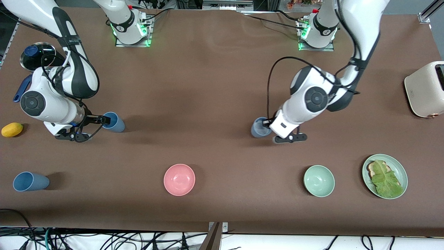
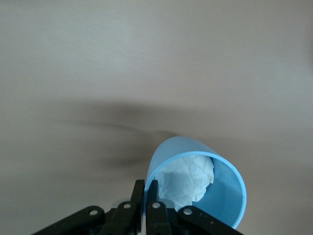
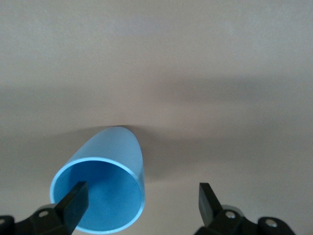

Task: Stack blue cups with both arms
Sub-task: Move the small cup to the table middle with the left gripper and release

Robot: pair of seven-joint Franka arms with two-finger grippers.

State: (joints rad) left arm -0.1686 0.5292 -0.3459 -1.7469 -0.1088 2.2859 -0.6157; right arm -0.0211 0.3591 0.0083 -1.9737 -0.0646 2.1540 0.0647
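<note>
Two light, stiff cups, best gripped at rim: paper-stuffed cup (image 2: 195, 181) is clamped by left claw (image 2: 146, 205); empty cup (image 3: 100, 191) is straddled by right claw (image 3: 142, 203), fingers apart.

No legible text, labels, brands or numbers on any item in the three views. Round dark marks sit on the two arms' wrist joints, left and right of centre in the front view; their characters cannot be read. A small mark low on the toaster (image 1: 425, 88) at 3 o'clock is also unreadable.
</note>
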